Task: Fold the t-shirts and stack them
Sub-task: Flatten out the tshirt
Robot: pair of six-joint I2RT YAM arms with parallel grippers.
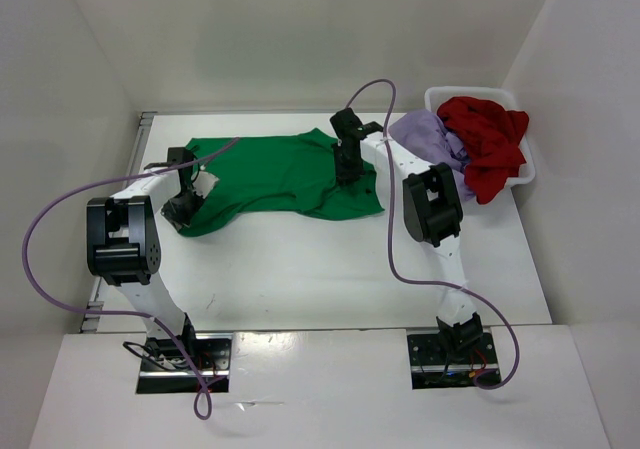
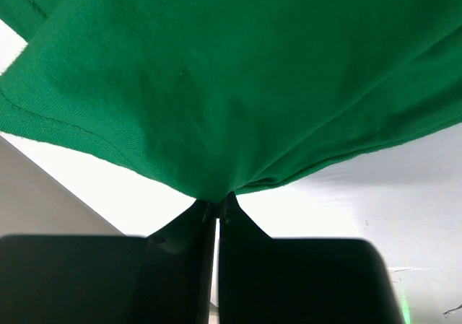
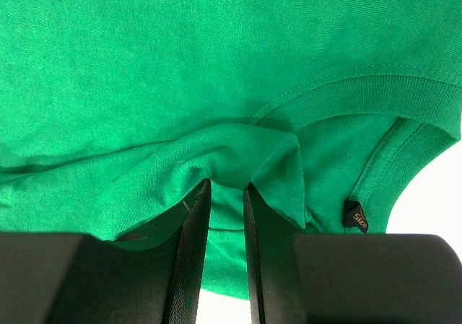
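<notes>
1. Near edge: both arm bases sit side by side; bare white table (image 1: 300,279) runs back from them
2. L side, mid-table: left gripper (image 1: 192,191) is at the green tee (image 1: 280,174) L end, jaws together & clamped on a pinch of its edge
3. Left wrist cam: green tee (image 2: 231,71) fans up & out from the left gripper (image 2: 216,203) tips, w/ white table showing under it and a stitched hem at L
4. Green tee lies spread & wrinkled across the far half of the table, btwn the 2 grippers
5. Slightly farther, R of centre: right gripper (image 1: 348,169) points down onto the tee's R part
6. Right wrist cam: right gripper (image 3: 226,188) jaws are nearly together, open over a raised fold of green tee (image 3: 144,64); ribbed collar (image 3: 375,97) is just beyond the tips, small dark size tag (image 3: 354,216) to the R
7. Far R corner: white basket (image 1: 523,169) holds 2 unfolded shirts; lavender tee (image 1: 425,134) drapes over its L rim, near the right arm
8. Red tee (image 1: 490,139) is heaped beside & partly over the lavender one, spilling over the basket's near rim
</notes>
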